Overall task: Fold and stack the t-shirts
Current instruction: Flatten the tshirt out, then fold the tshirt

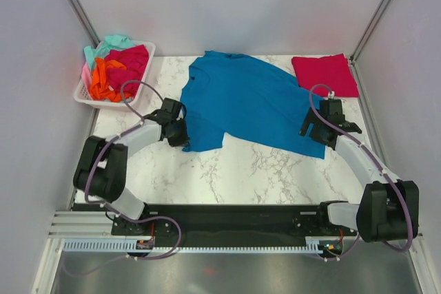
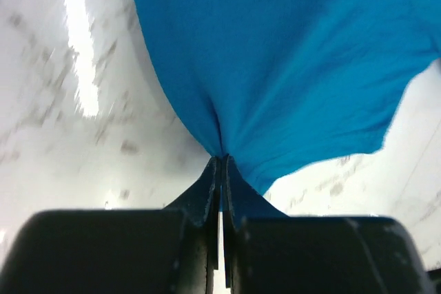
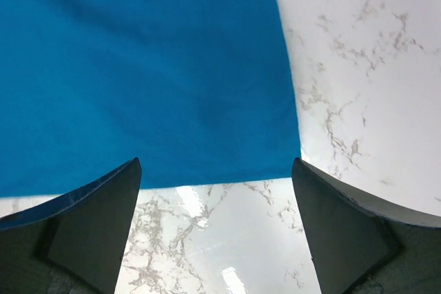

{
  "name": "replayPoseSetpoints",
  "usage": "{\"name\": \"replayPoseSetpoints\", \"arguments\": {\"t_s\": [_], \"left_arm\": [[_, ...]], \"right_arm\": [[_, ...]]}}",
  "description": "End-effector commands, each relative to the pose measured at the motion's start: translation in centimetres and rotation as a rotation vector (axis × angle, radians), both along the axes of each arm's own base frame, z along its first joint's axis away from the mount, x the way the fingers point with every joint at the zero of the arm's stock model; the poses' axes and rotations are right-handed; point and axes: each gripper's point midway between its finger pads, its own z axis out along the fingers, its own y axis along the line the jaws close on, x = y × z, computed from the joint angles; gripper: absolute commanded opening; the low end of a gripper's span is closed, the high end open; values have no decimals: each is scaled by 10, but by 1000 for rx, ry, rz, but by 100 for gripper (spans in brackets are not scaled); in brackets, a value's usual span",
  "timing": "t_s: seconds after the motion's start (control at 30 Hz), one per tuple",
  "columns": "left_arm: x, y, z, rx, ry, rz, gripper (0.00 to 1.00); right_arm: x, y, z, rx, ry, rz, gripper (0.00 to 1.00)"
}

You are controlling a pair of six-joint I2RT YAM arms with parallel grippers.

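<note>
Marble worktop point(image 1: 234, 170) carries the teal shirt point(image 1: 241, 101), which lies nearly flat on a slant from the far left toward the near right. At its near left flap, perhaps a sleeve, the left hand point(image 2: 222, 168) is pressed together on a pinch of cloth, and the fabric fans out taut from that grip. Over the near right corner hangs the right hand point(image 3: 215, 166), spread wide and holding nothing, with its fingers point(image 3: 89, 211) astride the hem edge.

The step looks to be the first fold. To do it well, I judge the right hand should drop onto its corner and close on the cloth before either side lifts. Both hands should then rise together and carry the near edge across evenly, keeping the cloth low so the edges land square and no wrinkles drag in. A pull from the left alone would skew the shirt.

Around it, a white basket point(image 1: 86, 98) at the far left corner holds a heap of unfolded shirts point(image 1: 117, 67) in orange, magenta, mint and pink. A red shirt point(image 1: 324, 74) lies folded at the far right corner, just beside the teal one; whether they touch I cannot tell. It likely marks the stack, and a wide sweep could nudge it
</note>
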Motion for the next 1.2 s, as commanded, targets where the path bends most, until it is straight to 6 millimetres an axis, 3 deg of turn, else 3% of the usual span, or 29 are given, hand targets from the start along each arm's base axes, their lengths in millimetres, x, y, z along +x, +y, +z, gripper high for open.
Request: {"name": "replayPoseSetpoints", "arguments": {"t_s": [0.0,0.13,0.23,0.33,0.4,0.53,0.77,0.97,1.1,1.17], "left_arm": [[-21,13,42,-17,-76,82,2],[-50,24,62,-47,-102,136,2],[-71,29,68,-83,-117,175,2],[-85,29,80,-148,-154,215,2],[-101,32,73,-164,-131,239,2],[-119,35,81,-237,-183,304,3],[-135,21,83,-334,-158,316,2],[-137,27,76,-306,-170,350,2],[-134,26,73,-307,-171,351,2],[-133,25,74,-311,-186,342,2]], "right_arm": [[-7,-13,-6,60,-15,-111,98],[-27,-27,-22,138,-14,-251,98],[-46,-25,-41,200,14,-303,98],[-55,-19,-44,244,2,-328,97],[-64,-14,-49,280,0,-351,96],[-79,-10,-57,298,14,-366,96],[-92,-1,-68,329,80,-344,96],[-112,-4,-66,300,80,-387,95],[-117,-2,-71,307,89,-404,86],[-118,-1,-73,315,97,-409,74]]}}
